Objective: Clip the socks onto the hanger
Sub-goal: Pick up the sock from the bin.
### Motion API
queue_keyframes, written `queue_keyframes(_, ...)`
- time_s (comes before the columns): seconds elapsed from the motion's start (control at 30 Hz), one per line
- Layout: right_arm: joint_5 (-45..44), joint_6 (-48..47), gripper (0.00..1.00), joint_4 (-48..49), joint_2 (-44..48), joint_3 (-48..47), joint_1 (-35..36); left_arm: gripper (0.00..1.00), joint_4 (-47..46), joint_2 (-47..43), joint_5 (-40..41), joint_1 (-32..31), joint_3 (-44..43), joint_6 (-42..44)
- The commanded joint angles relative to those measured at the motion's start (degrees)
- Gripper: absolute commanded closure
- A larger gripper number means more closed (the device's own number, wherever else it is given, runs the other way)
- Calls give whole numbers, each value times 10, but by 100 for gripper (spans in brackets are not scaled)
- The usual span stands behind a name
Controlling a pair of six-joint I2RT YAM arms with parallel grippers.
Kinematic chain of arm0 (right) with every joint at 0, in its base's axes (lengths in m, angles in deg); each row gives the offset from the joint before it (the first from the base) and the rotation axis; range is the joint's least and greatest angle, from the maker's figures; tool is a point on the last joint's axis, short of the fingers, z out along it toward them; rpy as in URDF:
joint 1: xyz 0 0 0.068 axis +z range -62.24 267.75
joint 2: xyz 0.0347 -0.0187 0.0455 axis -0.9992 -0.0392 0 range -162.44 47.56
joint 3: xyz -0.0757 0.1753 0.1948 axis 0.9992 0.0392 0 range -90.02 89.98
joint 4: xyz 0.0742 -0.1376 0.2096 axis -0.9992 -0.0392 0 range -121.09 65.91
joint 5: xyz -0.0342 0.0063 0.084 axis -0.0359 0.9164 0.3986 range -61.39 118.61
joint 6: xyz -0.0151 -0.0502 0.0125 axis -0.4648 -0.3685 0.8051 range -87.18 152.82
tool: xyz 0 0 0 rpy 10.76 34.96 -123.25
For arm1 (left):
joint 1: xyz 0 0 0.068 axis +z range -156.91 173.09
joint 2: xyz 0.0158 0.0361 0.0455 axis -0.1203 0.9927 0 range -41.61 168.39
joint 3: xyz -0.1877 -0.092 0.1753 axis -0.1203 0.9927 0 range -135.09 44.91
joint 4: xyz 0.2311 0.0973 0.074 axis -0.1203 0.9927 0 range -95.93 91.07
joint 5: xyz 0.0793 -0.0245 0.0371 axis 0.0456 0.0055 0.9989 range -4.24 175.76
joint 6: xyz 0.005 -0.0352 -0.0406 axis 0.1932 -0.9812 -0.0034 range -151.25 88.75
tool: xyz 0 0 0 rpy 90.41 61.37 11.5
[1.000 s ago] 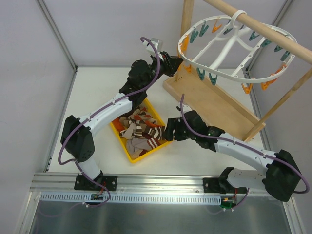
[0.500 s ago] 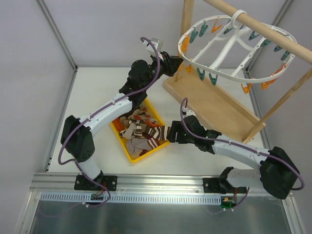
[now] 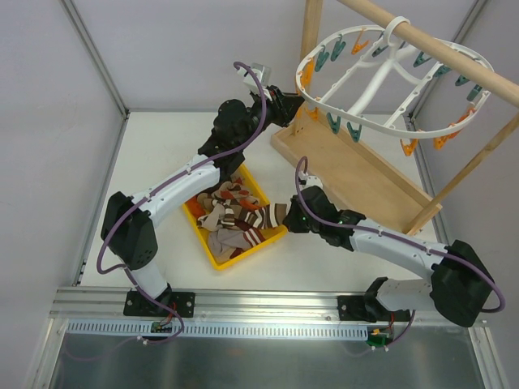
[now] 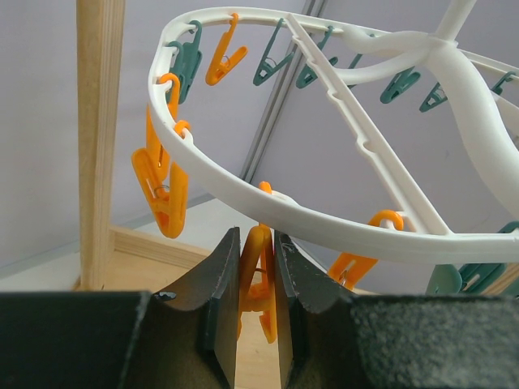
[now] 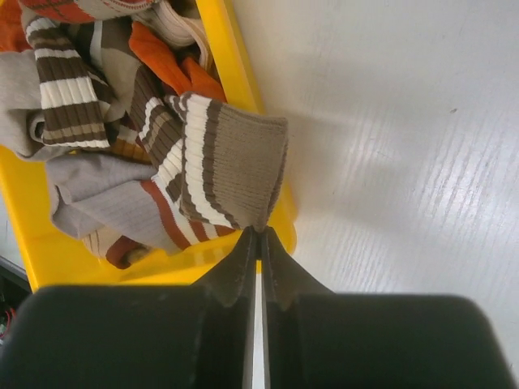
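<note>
The white ring hanger [image 3: 357,121] hangs from the wooden pole with orange and teal clothespins. My left gripper [image 4: 258,237] is raised at its near left rim [image 4: 324,223], shut on an orange clothespin [image 4: 259,279] that hangs between the jaws. Several striped and plain socks [image 3: 229,215] lie piled in the yellow tray [image 3: 246,254]. My right gripper [image 5: 260,233] sits at the tray's right edge [image 5: 224,49], shut on the cuff of a brown, white-striped sock [image 5: 231,166] that drapes over the rim. From above, this gripper [image 3: 288,215] touches the pile's right side.
A wooden stand holds the hanger: a flat base board [image 3: 365,182], an upright post [image 3: 310,32] and a slanted pole [image 3: 442,47]. Grey enclosure walls close in the left and back. White tabletop [image 5: 405,121] lies to the right of the tray.
My right gripper stayed at the tray's edge and went from open to shut on the sock's cuff. The left arm has stayed still on the clothespin.
</note>
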Motion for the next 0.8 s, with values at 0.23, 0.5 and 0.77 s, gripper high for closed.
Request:
queue_keyframes(0.23, -79, -56, 99, 16, 61, -25, 10, 99, 11, -2, -4, 18, -19, 14)
queue_keyframes(0.5, -114, -302, 99, 87, 143, -44, 10, 99, 14, -4, -28, 22, -28, -1)
queue_keyframes(0.77, -73, -421, 99, 77, 130, -111, -24, 100, 13, 4, -61, 22, -49, -15)
